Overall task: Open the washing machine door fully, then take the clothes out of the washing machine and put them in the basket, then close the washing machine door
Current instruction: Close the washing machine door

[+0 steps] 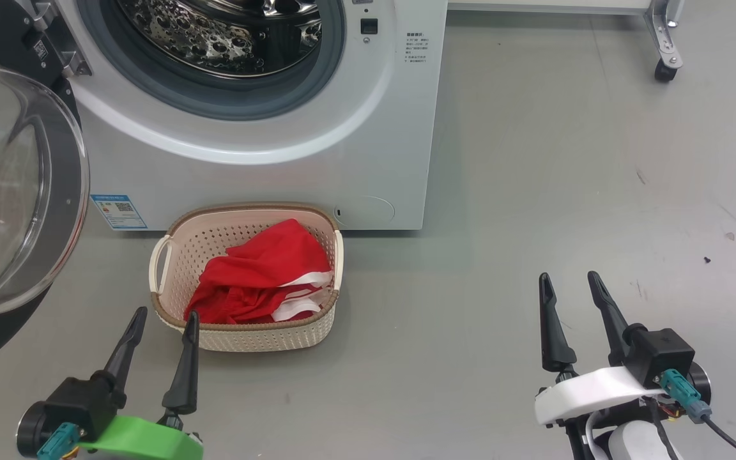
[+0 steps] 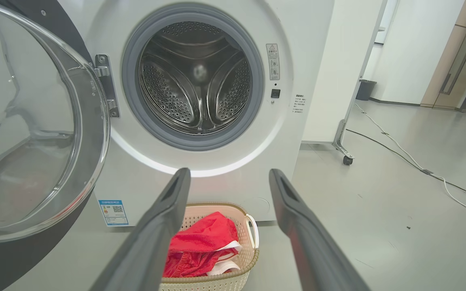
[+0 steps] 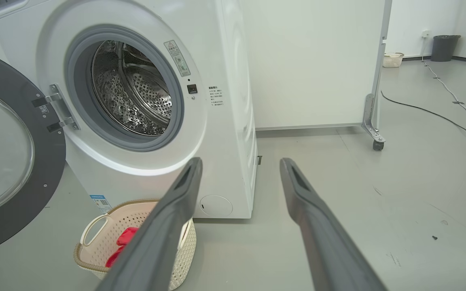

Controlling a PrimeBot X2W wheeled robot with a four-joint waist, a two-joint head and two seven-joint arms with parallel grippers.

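Note:
The white washing machine [image 1: 266, 172] stands ahead with its steel drum [image 2: 196, 81] showing no fabric. Its door [image 1: 10, 191], black-rimmed with a bulging glass window, is swung wide open to the left [image 2: 34, 133] [image 3: 10, 153]. On the floor in front sits the cream basket [image 1: 170, 249] holding the red clothes [image 1: 259, 271] with white trim [image 2: 204, 242] [image 3: 121, 242]. My left gripper [image 1: 167, 313] is open, just in front of the basket's near rim, holding nothing. My right gripper [image 1: 569, 276] is open over bare floor to the right, also holding nothing.
Grey floor [image 1: 566, 160] spreads to the right of the machine. A white wheeled panel stands behind, with a caster [image 1: 665, 70] at the far right. Cables [image 2: 411, 161] run across the floor further back, and a dark bin [image 3: 443, 47] stands by the far wall.

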